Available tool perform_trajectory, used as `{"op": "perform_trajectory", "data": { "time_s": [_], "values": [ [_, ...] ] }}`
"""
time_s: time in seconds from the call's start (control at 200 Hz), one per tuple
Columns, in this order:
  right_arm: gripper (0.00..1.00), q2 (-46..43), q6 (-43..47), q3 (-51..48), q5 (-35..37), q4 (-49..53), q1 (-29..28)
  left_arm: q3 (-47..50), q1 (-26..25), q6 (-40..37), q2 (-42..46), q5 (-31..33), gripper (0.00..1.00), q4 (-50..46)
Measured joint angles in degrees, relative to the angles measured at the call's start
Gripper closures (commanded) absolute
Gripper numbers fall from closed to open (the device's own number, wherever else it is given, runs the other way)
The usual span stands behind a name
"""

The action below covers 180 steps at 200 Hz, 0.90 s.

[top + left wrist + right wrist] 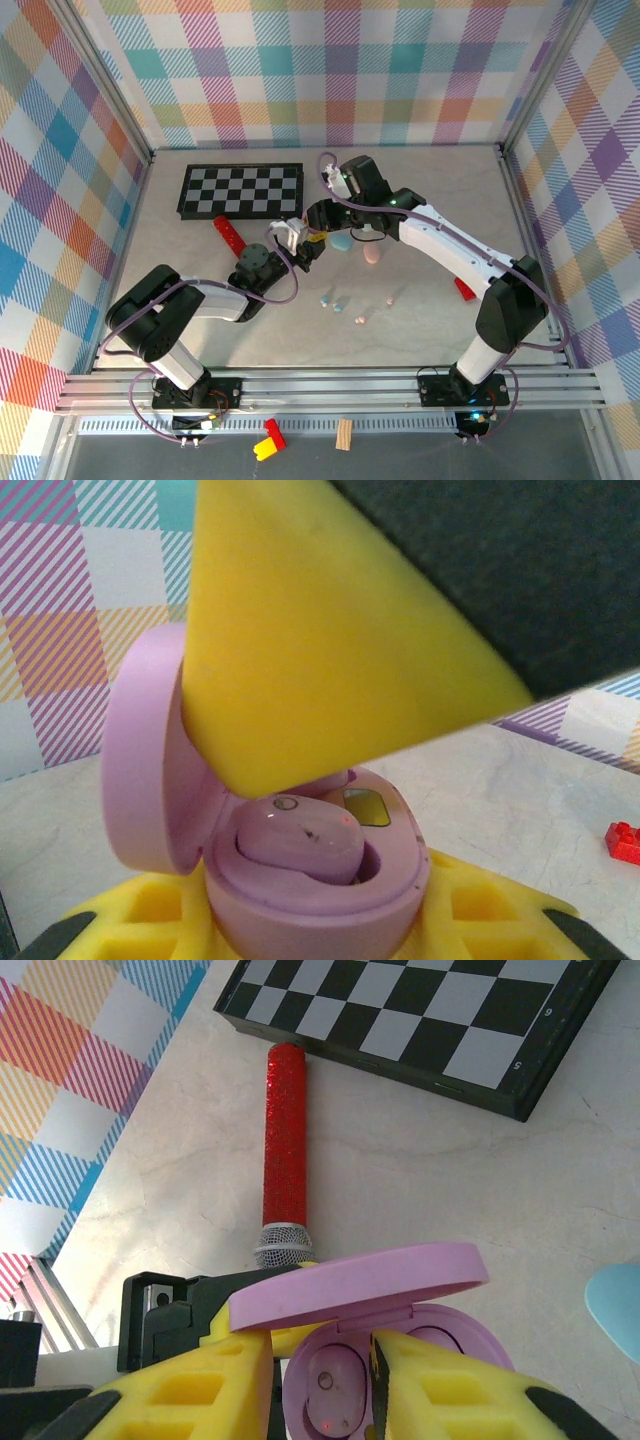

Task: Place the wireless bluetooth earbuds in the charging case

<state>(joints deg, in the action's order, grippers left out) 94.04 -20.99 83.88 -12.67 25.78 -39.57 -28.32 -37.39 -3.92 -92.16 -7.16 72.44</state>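
Yellow pads (215,1385): closest to us in the right wrist view, the right gripper (325,1380) has its two fingers either side of a pink earbud (328,1400) that sits in the left well of the open case (400,1350).
Left gripper (320,935): we see it clenched on the case body from below, holding it clear of the table (430,200) with the lid (145,750) swung up and back.
Right gripper state: we see the jaws only a little apart about the bud; we cannot tell whether the pads touch it or have let go.
Step in hand: we judge this to be the seating of the last bud, at or just past release.
Next move: we think the right gripper needs to part cleanly and lift straight up, so the bud is not dragged out of its well, before the lid is closed.
Case: pink, pebble-shaped, hinged lid open; the second well looks filled too, though a finger hides part of it.
Bud in the left well: glossy pink, lying low in its well, a tiny red light on it.
Loose buds: small blue bits (333,299) and another pink bit (359,320) lie on the table, nearer the arm bases than the held case.
Other cases: we see a blue case (341,242) and a peach case (372,255) just beside the right gripper in the top view.
Nearby: a red glitter microphone (282,1150) and a chessboard (420,1020) lie beyond the case.
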Motion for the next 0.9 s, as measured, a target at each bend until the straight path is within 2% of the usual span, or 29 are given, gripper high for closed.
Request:
{"op": "perform_trajectory", "data": {
  "time_s": [0.225, 0.37, 0.665, 0.9],
  "values": [
    [0.67, -3.6, -0.6, -0.9, 0.8, -0.1, 0.0, 0.0, 0.0, -1.1, 0.0, -0.7, 0.72, 1.0],
    [0.72, -4.9, -0.9, -0.6, 1.6, -0.4, 0.0, 0.0, 0.0, -2.3, 0.0, -1.4, 0.71, 1.2],
    [0.75, -1.1, -0.8, 5.3, 2.2, 1.8, 0.0, 1.0, 0.0, -4.8, 0.0, -4.8, 0.71, 1.2],
    [0.76, 1.6, -0.5, 6.3, 2.8, 3.8, 0.0, 1.2, 0.0, -5.3, 0.0, -5.9, 0.71, 0.7]
  ]
}}
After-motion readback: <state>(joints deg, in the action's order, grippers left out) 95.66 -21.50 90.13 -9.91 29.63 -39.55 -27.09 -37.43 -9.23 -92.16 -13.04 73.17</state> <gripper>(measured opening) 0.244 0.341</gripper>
